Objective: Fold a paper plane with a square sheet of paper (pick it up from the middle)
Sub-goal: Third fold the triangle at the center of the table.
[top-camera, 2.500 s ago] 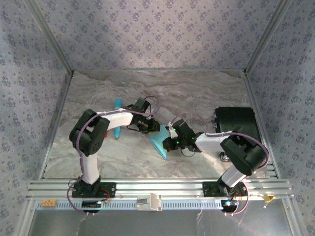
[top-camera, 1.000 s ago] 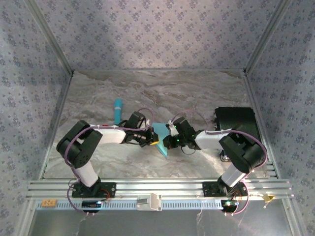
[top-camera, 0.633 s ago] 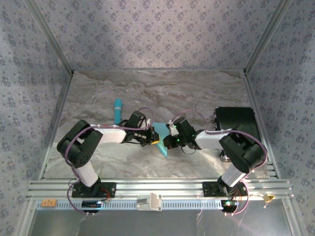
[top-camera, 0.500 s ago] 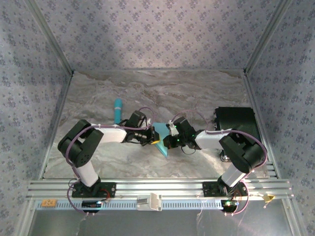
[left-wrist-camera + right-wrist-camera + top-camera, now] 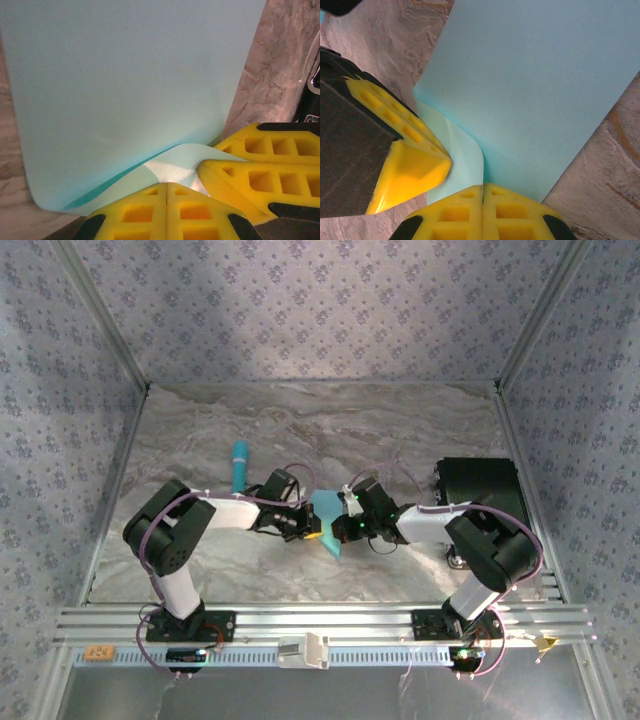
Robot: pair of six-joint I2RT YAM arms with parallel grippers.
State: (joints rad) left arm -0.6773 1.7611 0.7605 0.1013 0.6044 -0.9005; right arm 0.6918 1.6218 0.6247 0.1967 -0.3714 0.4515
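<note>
The square sheet of paper (image 5: 326, 508) is light cyan-blue and stands partly raised between the two arms at the table's middle. In the left wrist view the sheet (image 5: 135, 75) spreads wide, and a pale flap curls down to my left gripper (image 5: 166, 184), which is shut on its lower edge. My right gripper (image 5: 482, 186) is shut on the same curled edge of the sheet (image 5: 535, 75). From above, the left gripper (image 5: 312, 528) and right gripper (image 5: 338, 530) nearly touch. The right gripper's yellow fingers (image 5: 250, 175) sit beside the left one's fingers (image 5: 410, 165).
A slim turquoise stick (image 5: 239, 465) lies behind the left arm. A black box (image 5: 480, 490) stands at the right, behind the right arm. Marbled table surface (image 5: 330, 430) stretches to the back wall, and a metal rail (image 5: 320, 625) runs along the near edge.
The left arm has lowered and its gripper has moved toward the near rail, onto the sheet's left edge. The sheet now looks narrower and more upright. The right gripper has barely moved.
</note>
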